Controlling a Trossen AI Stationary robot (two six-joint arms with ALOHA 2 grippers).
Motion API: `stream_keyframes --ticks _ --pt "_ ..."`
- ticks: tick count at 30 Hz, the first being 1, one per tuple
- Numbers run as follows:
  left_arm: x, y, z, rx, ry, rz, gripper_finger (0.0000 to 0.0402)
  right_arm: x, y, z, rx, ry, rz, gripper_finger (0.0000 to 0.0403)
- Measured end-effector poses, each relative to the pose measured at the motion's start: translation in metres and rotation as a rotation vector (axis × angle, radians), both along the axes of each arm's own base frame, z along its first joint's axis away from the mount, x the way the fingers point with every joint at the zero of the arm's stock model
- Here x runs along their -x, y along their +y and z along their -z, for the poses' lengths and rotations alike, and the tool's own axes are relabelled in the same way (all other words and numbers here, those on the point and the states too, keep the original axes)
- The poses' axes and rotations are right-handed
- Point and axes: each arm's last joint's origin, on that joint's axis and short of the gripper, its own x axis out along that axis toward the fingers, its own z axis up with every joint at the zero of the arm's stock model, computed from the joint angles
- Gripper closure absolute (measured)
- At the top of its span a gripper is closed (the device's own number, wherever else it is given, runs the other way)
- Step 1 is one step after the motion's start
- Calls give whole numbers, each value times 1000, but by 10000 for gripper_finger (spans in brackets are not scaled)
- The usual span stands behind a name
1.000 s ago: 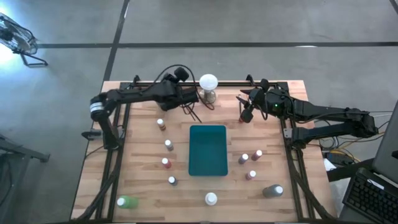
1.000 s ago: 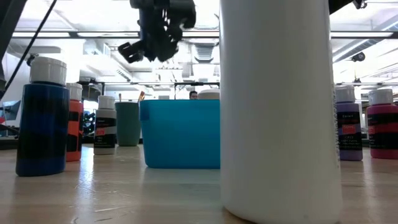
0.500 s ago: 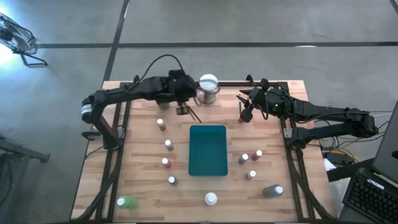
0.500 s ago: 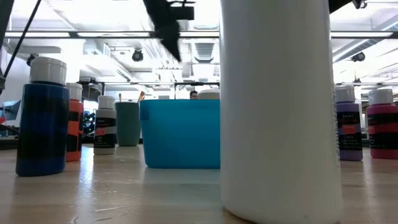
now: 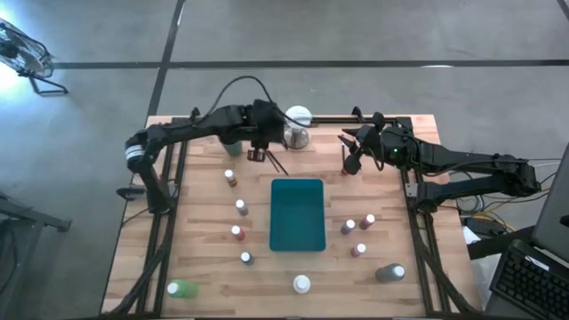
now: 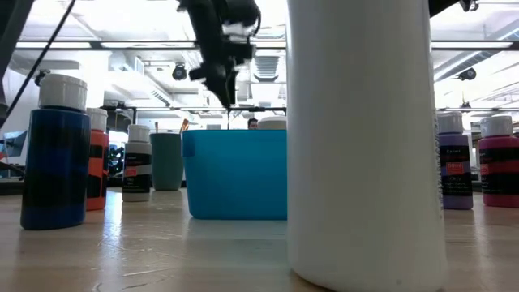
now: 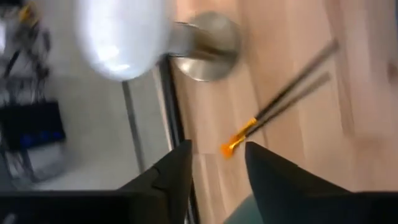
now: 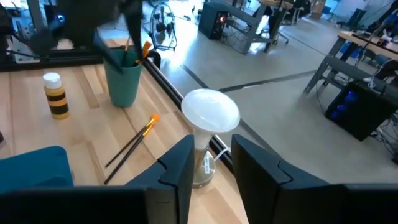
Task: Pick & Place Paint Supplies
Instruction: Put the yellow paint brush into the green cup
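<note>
Two thin brushes [image 5: 276,163] with orange ferrules [image 7: 235,145] lie flat on the table beside the white ball on its metal base [image 5: 298,126]. My left gripper [image 5: 256,155] hangs open above the brushes' far ends, pointing steeply down, with nothing between its fingers [image 7: 217,165]. A teal cup [image 8: 122,79] with brushes standing in it is just to its left. Small white-capped bottles [image 5: 241,206] stand on both sides of the flat teal tray [image 5: 297,213]. My right gripper [image 5: 349,164] waits at the far right, open by a small gap [image 8: 212,155] and holding nothing.
A green bottle [image 5: 180,288], a white one [image 5: 302,284] and a grey one [image 5: 389,273] stand along the near edge. The white bottle [image 6: 365,138] blocks much of the low view. Bare wood lies between the tray and the ball's base.
My left gripper has rolled about its wrist and tipped to point more steeply down, coming down and across to the brushes near the ball's base. The brushes, bottles and tray lie as before. My right arm has kept still.
</note>
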Motion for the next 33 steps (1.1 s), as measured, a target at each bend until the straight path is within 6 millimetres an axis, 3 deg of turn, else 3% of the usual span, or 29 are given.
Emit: stream_keyframes --ticks 8,21,33 --pt "-17 7 49 12 245 153 225 1 0 2 -8 23 2 314" --pt "-32 10 86 30 372 231 225 1 0 2 -7 25 1 279" --pt "-23 37 83 70 261 28 230 1 0 3 -8 26 1 245"
